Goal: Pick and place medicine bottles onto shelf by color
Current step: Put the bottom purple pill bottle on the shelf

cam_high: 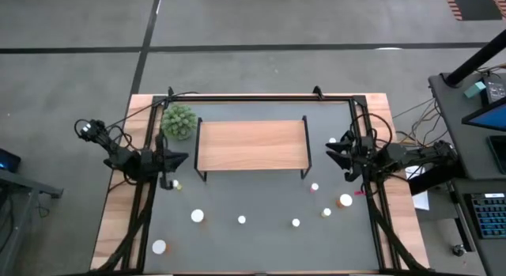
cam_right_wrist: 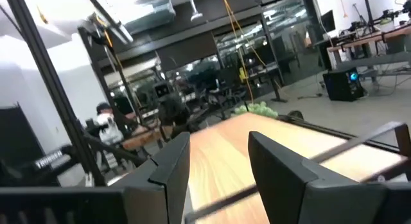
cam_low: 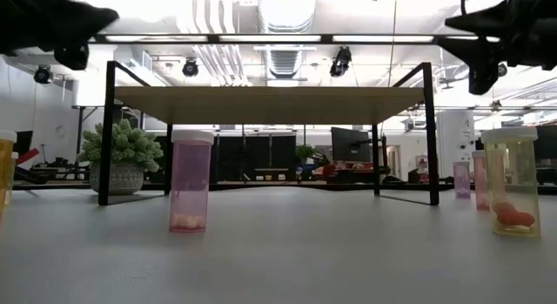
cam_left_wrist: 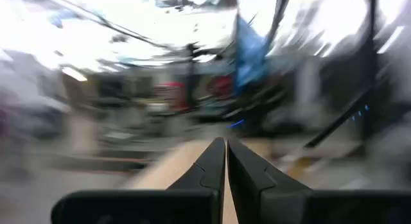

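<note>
Left gripper (cam_high: 183, 158) at the table's left edge, just off the shelf's left end, dark tapered fingers (cam_left_wrist: 209, 165) pressed flat together, clenched on nothing. Beside it the green spiky plant ball (cam_high: 179, 121) in a pale textured pot at the shelf's back-left corner.

Shelf (cam_high: 251, 145): flat rectangular light-wood board with visible grain on thin black metal legs, centred at the back of the matte dark grey table (cam_high: 261, 244), which has a wood border. Top of the shelf is bare.

Medicine bottles all stand on the table, most in front of the shelf and one off its right end, small translucent plastic cylinders with white round caps. From left: one near the front-left corner (cam_high: 159, 247), one with an orange body (cam_high: 197, 217), one mid-front (cam_high: 241, 220), another (cam_high: 295, 223), a pink one (cam_high: 314, 187), a yellow one (cam_high: 326, 213), a larger orange one (cam_high: 345, 201). Low view shows a pink bottle (cam_low: 190, 183) upright, pills at its bottom.

Right gripper (cam_high: 332, 149) just off the shelf's right end, above the table, blocky dark fingers (cam_right_wrist: 170, 165) parted, released, grasping nothing.
</note>
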`<state>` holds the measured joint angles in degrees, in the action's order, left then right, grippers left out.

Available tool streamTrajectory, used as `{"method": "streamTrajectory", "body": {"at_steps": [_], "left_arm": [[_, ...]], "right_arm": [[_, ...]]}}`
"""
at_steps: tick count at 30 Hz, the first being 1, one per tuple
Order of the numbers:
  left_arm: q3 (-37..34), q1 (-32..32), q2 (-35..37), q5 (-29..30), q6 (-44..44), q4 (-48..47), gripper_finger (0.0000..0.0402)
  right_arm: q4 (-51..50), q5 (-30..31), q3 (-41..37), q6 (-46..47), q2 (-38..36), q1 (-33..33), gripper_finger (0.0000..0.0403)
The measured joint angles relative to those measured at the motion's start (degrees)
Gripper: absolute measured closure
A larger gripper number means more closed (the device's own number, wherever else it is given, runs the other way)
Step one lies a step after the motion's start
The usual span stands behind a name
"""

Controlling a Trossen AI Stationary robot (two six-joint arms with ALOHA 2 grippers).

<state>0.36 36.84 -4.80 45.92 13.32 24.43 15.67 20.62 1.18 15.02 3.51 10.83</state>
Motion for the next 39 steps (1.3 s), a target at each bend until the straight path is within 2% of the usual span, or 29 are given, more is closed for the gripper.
{"method": "streamTrajectory", "body": {"at_steps": [3, 8, 12, 15, 17, 20, 22, 25, 32, 39], "left_arm": [[0.00, 0.00, 0.01, -3.13, -3.69, 2.40, 0.0402], [0.00, 0.00, -0.04, -3.56, -4.34, 5.66, 0.0402], [0.00, 0.00, -0.06, -4.44, -10.12, 5.57, 0.0402], [0.00, 0.00, 0.00, -4.34, -9.88, 5.62, 0.0402], [0.00, 0.00, 0.09, -3.08, -9.57, 5.79, 0.0402], [0.00, -0.02, -0.04, 1.92, -9.55, 5.75, 0.0402], [0.00, -0.02, -0.04, 4.50, -9.53, 5.63, 0.0402], [0.00, -0.02, -0.04, 4.31, -9.51, 5.55, 0.0402], [0.00, -0.02, -0.06, 3.49, -9.46, 4.55, 0.0402], [0.00, -0.01, -0.07, -3.70, -9.47, 4.58, 0.0402]], "right_arm": [[0.13, 0.07, 0.21, -0.58, -0.02, 0.00, 0.0255], [0.06, 0.22, 0.25, -1.60, -0.02, 0.00, 0.0255], [-0.08, 1.46, 0.27, -4.01, 0.03, 0.00, 0.0255], [0.13, 1.94, 0.27, -3.83, 0.02, 0.00, 0.0255], [2.53, 1.99, 0.27, -2.61, 0.09, 0.00, 0.0255], [9.23, 0.51, 0.40, -6.07, 1.71, 0.00, 0.0256], [14.73, -0.90, 0.40, -9.10, 3.80, 0.00, 0.0259], [19.99, -1.52, 1.57, -12.59, 7.97, 0.00, 0.0268], [19.46, -2.47, 11.08, -18.64, 21.04, 0.01, 0.0286], [16.41, -5.37, 21.46, -24.64, 32.52, 0.14, 0.0308]]}}
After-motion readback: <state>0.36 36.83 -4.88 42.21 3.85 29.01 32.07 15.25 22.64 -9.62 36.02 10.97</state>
